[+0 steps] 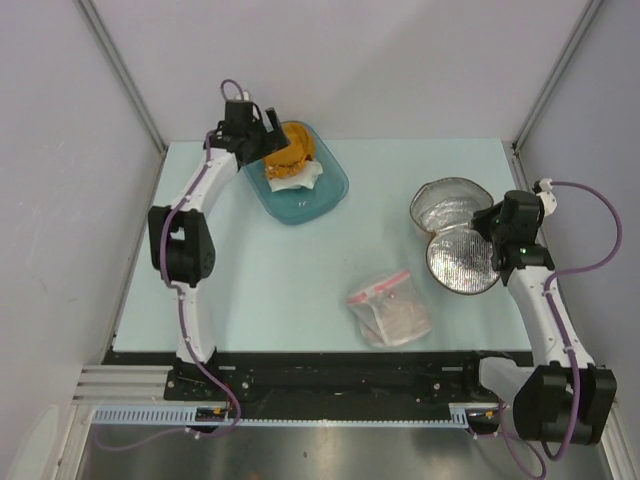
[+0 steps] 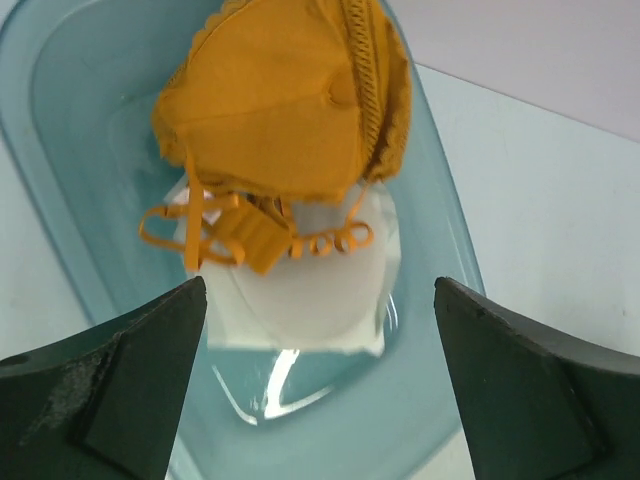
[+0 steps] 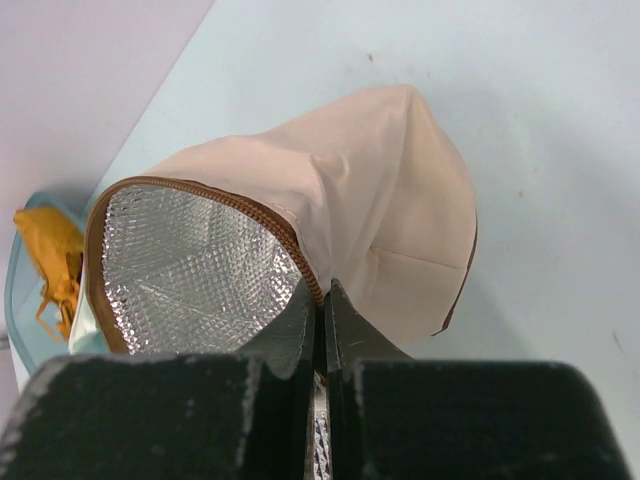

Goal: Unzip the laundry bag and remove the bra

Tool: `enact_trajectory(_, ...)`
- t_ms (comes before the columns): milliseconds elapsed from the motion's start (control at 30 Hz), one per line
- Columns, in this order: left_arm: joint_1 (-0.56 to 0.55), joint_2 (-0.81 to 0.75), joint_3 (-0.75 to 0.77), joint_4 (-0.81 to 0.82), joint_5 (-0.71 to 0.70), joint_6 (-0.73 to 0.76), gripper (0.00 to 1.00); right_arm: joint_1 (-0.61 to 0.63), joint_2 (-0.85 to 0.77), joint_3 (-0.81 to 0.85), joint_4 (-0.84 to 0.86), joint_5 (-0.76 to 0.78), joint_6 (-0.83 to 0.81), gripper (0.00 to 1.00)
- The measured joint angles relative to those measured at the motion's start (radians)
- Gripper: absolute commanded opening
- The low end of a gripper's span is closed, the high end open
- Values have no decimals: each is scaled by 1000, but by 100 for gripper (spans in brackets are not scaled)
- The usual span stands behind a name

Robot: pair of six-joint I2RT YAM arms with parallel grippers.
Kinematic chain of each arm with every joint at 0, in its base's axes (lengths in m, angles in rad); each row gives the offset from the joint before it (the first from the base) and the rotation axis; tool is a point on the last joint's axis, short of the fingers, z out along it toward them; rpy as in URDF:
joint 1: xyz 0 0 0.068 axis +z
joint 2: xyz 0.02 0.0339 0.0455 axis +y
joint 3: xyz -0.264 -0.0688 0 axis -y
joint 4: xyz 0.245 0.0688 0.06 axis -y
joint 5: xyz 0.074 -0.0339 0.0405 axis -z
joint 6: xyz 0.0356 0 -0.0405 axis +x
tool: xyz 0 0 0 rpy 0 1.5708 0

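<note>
Right gripper (image 3: 322,292) clenched on zip rim of beige laundry bag (image 3: 390,200), quilted silver lining, left gripper (image 2: 318,300) splayed over mustard bra (image 2: 270,110) in teal tub (image 2: 340,425)

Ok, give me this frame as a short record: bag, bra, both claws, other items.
Bag: round beige fabric laundry bag, unzipped, silvery mesh insides showing
Bra: mustard-orange and white soft bra, lying in translucent teal plastic tub
Left claw: open above the bra, holding nothing
Right claw: shut on the laundry bag's zip rim
Other: clear plastic bag with pink zip strip, near middle
</note>
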State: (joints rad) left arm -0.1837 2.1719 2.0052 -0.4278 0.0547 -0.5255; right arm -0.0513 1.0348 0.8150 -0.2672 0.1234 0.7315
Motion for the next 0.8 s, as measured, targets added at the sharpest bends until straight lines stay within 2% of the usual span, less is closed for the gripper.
enact_trajectory(133,-40,-227,-137,0,-33,40,100,-45,98,50,54,1,-7,0)
enact_trajectory(167,-57,-242,-142,0,-34,42,100,-55,132,58,78,5,-6,0)
enact_trajectory(200,-81,-295,-179,31,-36,48,100,-62,165,67,97,12,-6,25)
enact_trajectory(233,-100,-341,-216,53,-34,50,100,-65,191,73,111,18,-6,47)
enact_trajectory(267,-132,-407,-283,80,-31,55,100,-69,226,80,127,27,-6,63)
enact_trajectory(300,-151,-447,-325,89,-26,56,100,-71,253,89,133,33,-8,86)
enact_trajectory(333,-175,-490,-374,103,-21,56,100,-72,278,103,131,39,-13,92)
enact_trajectory(500,-243,-564,-534,109,13,82,100,-77,290,149,89,72,-54,99)
enact_trajectory(633,-251,-573,-615,68,39,106,100,-97,192,158,18,96,-82,100)
enact_trajectory(800,-271,-660,-726,44,74,124,100,-106,58,164,-99,105,-113,100)
